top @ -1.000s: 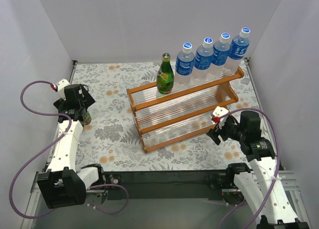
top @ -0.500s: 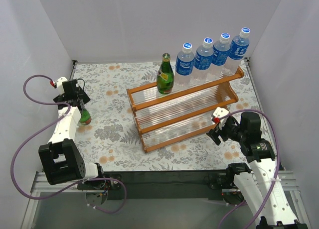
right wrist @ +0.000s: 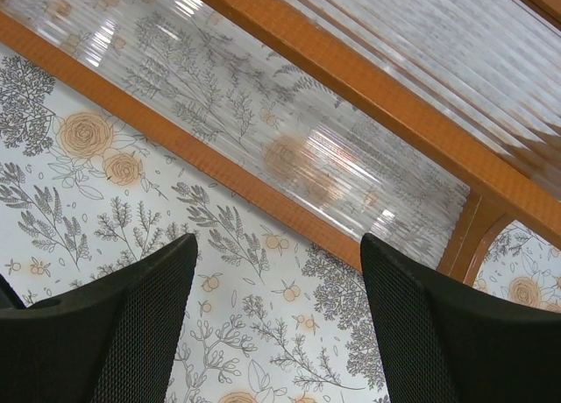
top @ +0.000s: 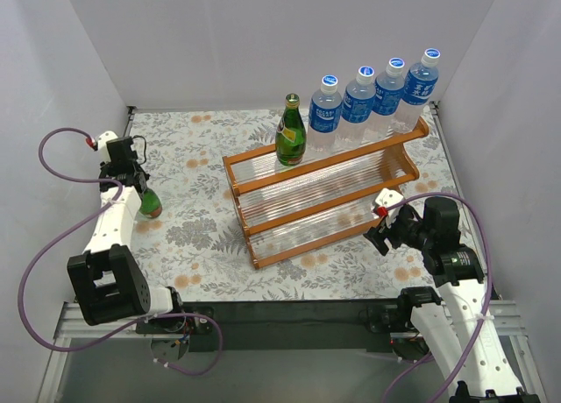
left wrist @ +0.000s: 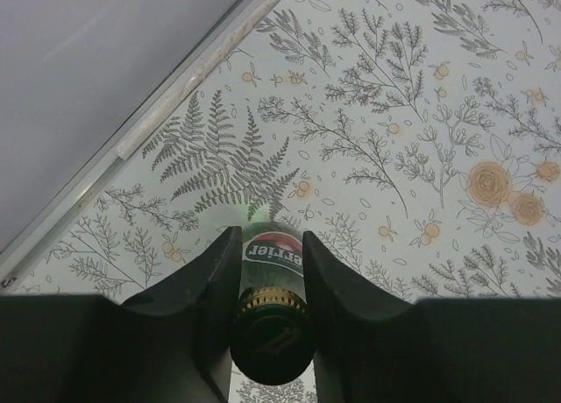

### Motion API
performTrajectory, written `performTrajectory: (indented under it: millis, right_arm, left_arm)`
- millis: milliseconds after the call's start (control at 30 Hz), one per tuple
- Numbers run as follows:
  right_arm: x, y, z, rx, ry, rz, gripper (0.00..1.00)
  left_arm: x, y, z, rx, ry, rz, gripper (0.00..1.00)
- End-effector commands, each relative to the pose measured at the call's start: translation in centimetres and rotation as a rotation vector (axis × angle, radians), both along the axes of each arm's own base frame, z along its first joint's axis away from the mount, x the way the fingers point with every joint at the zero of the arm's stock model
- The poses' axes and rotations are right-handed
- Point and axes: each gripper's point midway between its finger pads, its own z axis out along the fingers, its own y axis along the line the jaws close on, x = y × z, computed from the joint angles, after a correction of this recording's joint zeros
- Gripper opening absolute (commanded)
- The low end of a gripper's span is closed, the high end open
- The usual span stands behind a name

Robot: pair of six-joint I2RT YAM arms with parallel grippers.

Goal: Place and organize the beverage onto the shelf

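Holding the last green bottle [left wrist: 267, 333] by its thin neck, the left gripper [left wrist: 269, 236] has a finger pressed on each side. The neck is the narrow part, so I think it is the easy place to pinch smooth, slippery glass. This bottle is at nine o'clock over the flowery table [top: 210, 236], well apart from the shelf [top: 307, 243]. I cannot tell if its base touches down.

The shelf sits toward two o'clock. It has an orange wood frame and pale, ribbed, see-through steps. On its top step stand the other green bottle [top: 290, 131] and four clear bottles [top: 358, 96] with white caps. They are in a row, likely so like goes with like. The right gripper [right wrist: 276, 245] hangs wide open and empty near the low step at four o'clock.
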Motion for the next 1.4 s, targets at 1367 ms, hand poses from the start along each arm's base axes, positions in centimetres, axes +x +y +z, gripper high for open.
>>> performTrajectory:
  millis: [1367]
  right_arm:
    - [1.0,-0.5,0.6,0.009,-0.034,-0.027,0.8]
  left_arm:
    - [1.2,-18.8,26.1,0.041,-0.504,-0.904,0.0]
